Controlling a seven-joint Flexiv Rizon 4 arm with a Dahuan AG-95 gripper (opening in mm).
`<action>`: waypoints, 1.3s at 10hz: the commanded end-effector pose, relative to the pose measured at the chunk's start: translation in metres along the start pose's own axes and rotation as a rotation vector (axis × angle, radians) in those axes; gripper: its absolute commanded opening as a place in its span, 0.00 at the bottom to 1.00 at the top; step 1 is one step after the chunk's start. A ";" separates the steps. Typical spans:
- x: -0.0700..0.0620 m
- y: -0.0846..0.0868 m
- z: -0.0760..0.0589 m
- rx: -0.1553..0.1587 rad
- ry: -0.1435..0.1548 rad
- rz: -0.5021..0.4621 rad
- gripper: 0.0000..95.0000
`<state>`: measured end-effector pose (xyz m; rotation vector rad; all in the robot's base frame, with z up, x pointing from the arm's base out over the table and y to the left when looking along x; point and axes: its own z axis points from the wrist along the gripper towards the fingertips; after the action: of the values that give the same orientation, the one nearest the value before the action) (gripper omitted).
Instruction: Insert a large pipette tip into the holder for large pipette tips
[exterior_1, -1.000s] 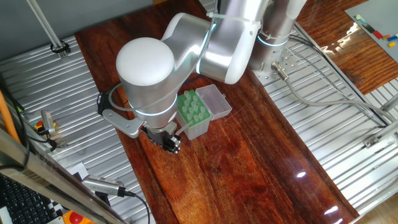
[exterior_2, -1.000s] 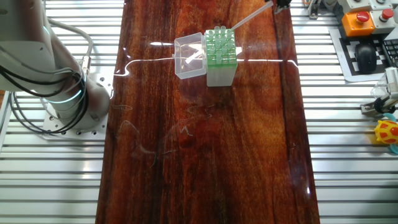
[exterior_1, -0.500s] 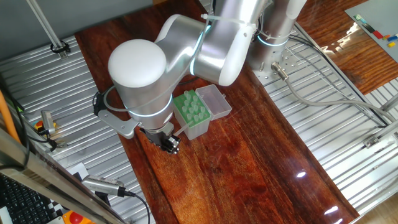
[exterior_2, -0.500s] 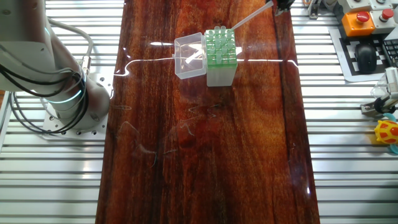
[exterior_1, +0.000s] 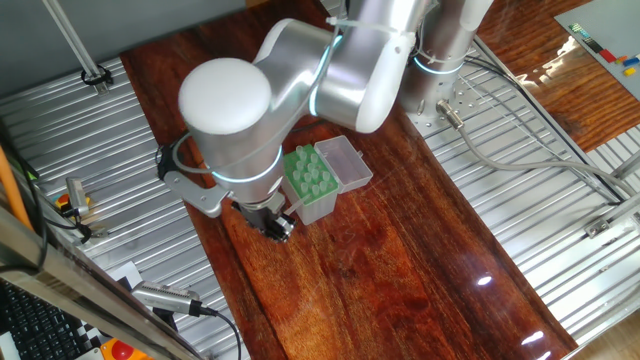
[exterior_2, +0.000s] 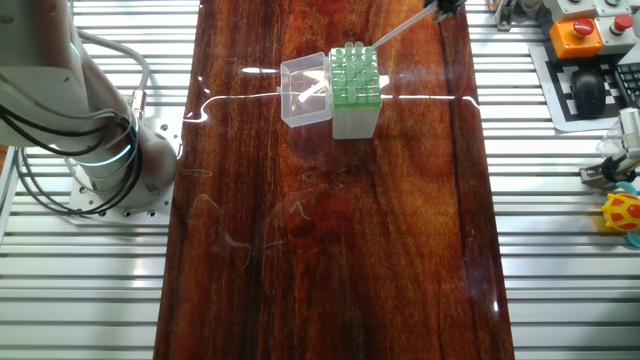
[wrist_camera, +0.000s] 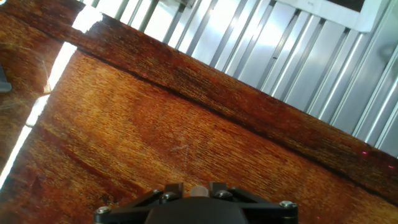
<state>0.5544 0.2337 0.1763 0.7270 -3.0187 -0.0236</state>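
Hand view: the gripper (wrist_camera: 191, 188) shows only at the bottom edge. Its two fingers (wrist_camera: 173, 188) stand close together with a pale round end, the butt of the large pipette tip (wrist_camera: 199, 191), pinched between them. Finding: the gripper is clenched on the tip. Beyond it lies the bare wooden table (wrist_camera: 155, 124), then its far edge and the ribbed metal surface (wrist_camera: 261, 56).

One fixed view: the gripper (exterior_1: 277, 228) hangs below the arm's (exterior_1: 235, 110) large white joint, just beside the near-left corner of the holder for large pipette tips (exterior_1: 308, 180). The large pipette tip (exterior_1: 291, 212) slants from the fingers toward the holder's lower left side. Whether its point touches the holder cannot be determined here. The holder stands upright on the wooden table (exterior_1: 400, 250), green top showing rows of clear tips standing in it, with its clear hinged lid (exterior_1: 345, 163) lying open on the side away from the gripper.

The other fixed view: the gripper (exterior_2: 445, 5) is cut off at the top edge. The large pipette tip (exterior_2: 402, 27) runs at a tilt from it down to the holder (exterior_2: 354, 88), its narrow end at the green top near the corner closest to the gripper. Whether it has entered a hole cannot be determined. The lid (exterior_2: 305, 92) lies open on the opposite side.
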 end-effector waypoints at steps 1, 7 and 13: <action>-0.002 0.002 -0.002 -0.003 0.005 0.004 0.00; 0.007 0.007 -0.014 -0.031 -0.037 0.004 0.00; 0.004 0.006 -0.017 -0.025 -0.086 -0.017 0.00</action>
<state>0.5498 0.2379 0.1938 0.7713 -3.0873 -0.0960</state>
